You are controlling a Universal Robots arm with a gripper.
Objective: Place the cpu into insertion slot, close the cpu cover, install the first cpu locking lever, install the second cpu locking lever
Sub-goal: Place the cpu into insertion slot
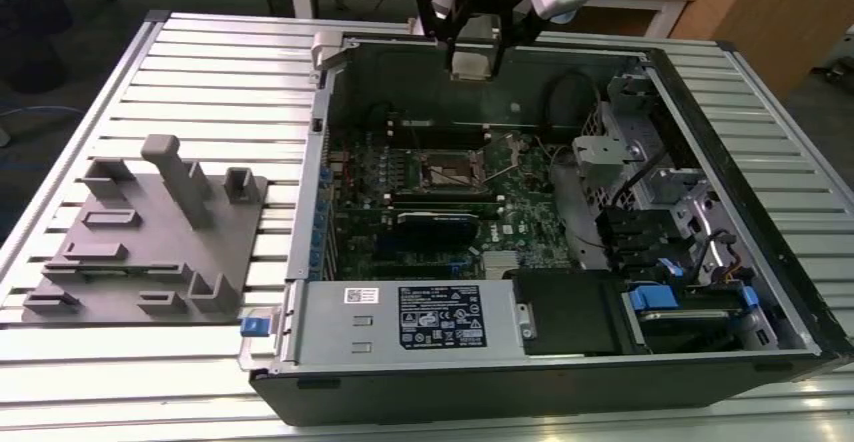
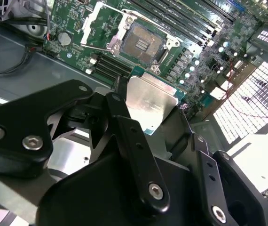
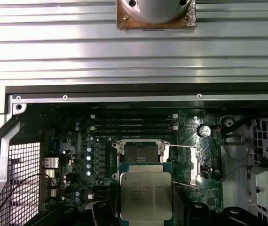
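step in hand, by the look of it: placing the cpu (image 2: 150,101), first of the four. held in the gripper (image 2: 153,117), closed on two opposite edges of the chip, dull metal top showing in the second wrist view. hanging well above the computer case (image 1: 310,152), roughly over the socket. touching nothing below.

down on the green board, about midway between its edges: the insertion slot (image 1: 454,170), dark centre bare, silver rim round it, nothing seated. beside it in the second wrist view, the cpu cover (image 2: 91,21), apparently swung up and open. in the first wrist view, a thin wire lever (image 3: 181,146) lying loose beside the socket; hard to tell more of the levers.

outside the case, on the slatted table (image 1: 200,62), toward its edge at the exterior view's left: a grey fixture plate (image 1: 147,232) with upright pegs, well apart from the work.

judged from this, none of the four steps finished. calls for finely aligning the chip until square above the socket, keeping it level, matching corners to the rim, then lowering straight and gently, no sliding across the contacts. risk otherwise of a tilted or skewed seat.
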